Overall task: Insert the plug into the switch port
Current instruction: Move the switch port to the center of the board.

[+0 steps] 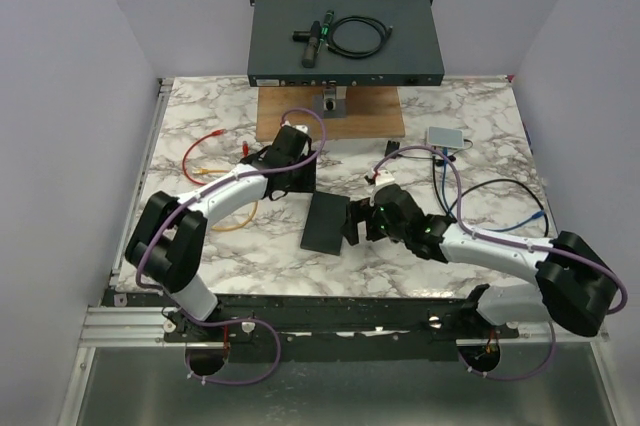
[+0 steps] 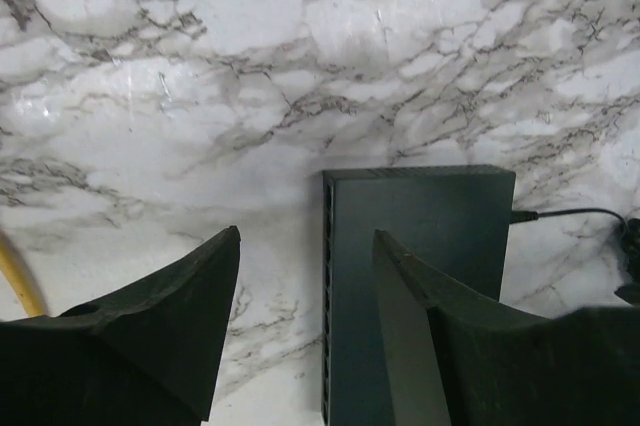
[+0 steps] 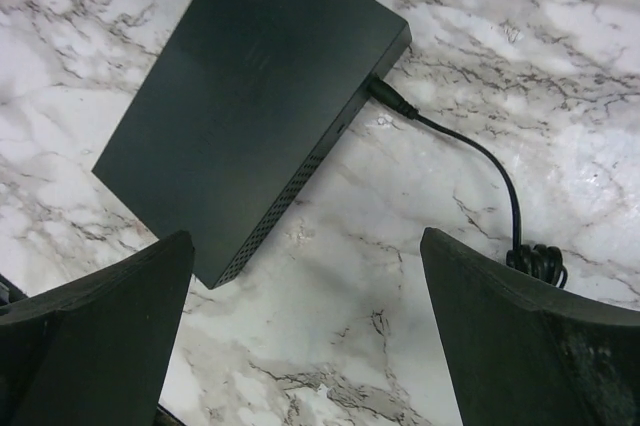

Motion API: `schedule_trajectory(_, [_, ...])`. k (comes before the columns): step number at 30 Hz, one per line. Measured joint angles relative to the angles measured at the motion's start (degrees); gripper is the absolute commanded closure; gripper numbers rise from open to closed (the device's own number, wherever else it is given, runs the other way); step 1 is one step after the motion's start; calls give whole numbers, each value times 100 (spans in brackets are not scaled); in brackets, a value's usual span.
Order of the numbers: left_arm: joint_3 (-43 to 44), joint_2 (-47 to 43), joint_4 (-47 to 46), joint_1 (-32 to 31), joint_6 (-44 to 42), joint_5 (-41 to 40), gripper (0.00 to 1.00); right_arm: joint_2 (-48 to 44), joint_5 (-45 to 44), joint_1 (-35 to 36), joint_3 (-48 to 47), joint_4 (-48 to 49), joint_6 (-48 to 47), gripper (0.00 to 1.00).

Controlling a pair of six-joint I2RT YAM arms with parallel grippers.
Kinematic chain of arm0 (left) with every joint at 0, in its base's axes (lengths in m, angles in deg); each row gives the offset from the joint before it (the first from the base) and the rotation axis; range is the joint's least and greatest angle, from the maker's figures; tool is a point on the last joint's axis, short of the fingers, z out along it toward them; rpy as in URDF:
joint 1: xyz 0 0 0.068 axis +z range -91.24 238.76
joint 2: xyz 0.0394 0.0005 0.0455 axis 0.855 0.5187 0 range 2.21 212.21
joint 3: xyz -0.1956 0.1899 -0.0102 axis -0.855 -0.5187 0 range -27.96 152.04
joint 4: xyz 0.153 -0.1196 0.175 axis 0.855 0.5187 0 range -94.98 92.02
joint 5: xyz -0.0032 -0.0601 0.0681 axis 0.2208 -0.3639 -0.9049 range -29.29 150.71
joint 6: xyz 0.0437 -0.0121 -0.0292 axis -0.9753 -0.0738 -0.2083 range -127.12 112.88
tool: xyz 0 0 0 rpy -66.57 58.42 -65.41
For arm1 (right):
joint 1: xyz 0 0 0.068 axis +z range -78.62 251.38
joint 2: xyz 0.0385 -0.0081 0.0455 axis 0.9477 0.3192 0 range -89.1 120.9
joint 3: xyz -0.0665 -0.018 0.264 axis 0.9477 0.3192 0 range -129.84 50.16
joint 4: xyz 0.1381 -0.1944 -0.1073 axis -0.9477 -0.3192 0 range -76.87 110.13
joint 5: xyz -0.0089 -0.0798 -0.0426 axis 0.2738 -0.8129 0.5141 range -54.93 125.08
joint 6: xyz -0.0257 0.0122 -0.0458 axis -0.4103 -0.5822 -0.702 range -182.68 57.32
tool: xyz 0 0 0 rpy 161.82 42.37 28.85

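Note:
The switch (image 1: 325, 221) is a flat black box lying on the marble table. In the left wrist view its top (image 2: 420, 266) lies under my right finger, with a slotted side face along its left edge. In the right wrist view the switch (image 3: 250, 106) lies ahead and to the left, and a black power lead (image 3: 470, 151) is plugged into its long side. My left gripper (image 1: 292, 178) is open and empty (image 2: 305, 246) just beyond the switch's far end. My right gripper (image 1: 352, 221) is open and empty (image 3: 305, 241) beside its right edge. A yellow cable (image 1: 228, 218) lies to the left; I cannot make out its plug.
A red cable (image 1: 205, 146) lies at the left. A blue cable (image 1: 525, 216) and a white adapter (image 1: 447, 136) lie at the right. A wooden board (image 1: 330, 114) and a large dark rack unit (image 1: 345, 36) stand at the back.

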Motion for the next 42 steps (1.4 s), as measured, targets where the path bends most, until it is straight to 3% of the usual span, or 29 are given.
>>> schedule_trajectory(7, [-946, -787, -245, -199, 323, -11, 50, 529, 0, 2, -85, 39, 470, 8])
schedule_trajectory(10, [-1276, -1016, -352, -199, 437, -15, 57, 710, 0, 2, -138, 142, 708, 12])
schedule_trajectory(12, [-1508, -1163, -404, -199, 527, -15, 66, 841, 0, 2, -179, 260, 857, 18])
schedule_trajectory(17, [-1915, -1296, -468, -210, 756, -7, 89, 1115, -26, 2, -258, 527, 1217, 49])
schedule_trajectory(21, [-2140, -1307, -518, -210, 890, -7, 100, 1130, -142, 2, -258, 706, 1414, 96])
schedule_trajectory(22, [-2190, -1311, -531, -210, 903, 0, 100, 1123, -201, 2, -258, 754, 1488, 99])
schedule_trajectory(32, [-2616, -1340, -772, -232, 979, 245, 100, 1058, -791, 2, -223, 791, 1679, 99])
schedule_trajectory(42, [-2647, -1340, -957, -409, 953, 588, 100, 1735, -804, 2, -258, 828, 1753, 99])
